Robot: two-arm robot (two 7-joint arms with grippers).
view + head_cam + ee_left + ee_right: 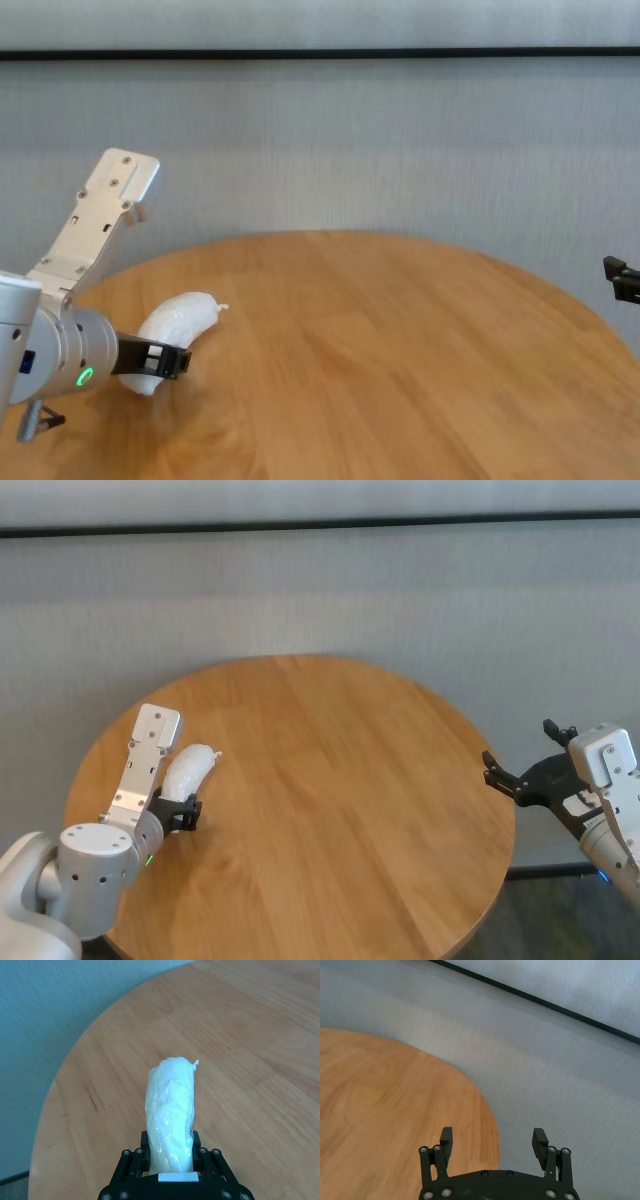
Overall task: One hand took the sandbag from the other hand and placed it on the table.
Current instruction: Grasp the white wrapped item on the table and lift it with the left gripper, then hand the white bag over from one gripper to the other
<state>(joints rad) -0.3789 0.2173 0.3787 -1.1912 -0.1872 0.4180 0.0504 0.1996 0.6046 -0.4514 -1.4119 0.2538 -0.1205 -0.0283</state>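
Observation:
The white lumpy sandbag [190,770] [170,1115] [175,322] is at the left side of the round wooden table [340,780], its twisted tip pointing toward the table's middle. My left gripper [178,810] [170,1147] [150,360], the green-lit one, is shut on the sandbag's near end, one black finger on each side. The bag lies low over the wood; I cannot tell whether it touches. My right gripper [515,780] [492,1137] hangs open and empty just off the table's right edge, far from the bag.
Grey carpet-like floor and a wall with a dark strip surround the table [380,1100]. The table top [400,370] carries nothing else in view. Only the tip of the right gripper [620,280] shows in the chest view.

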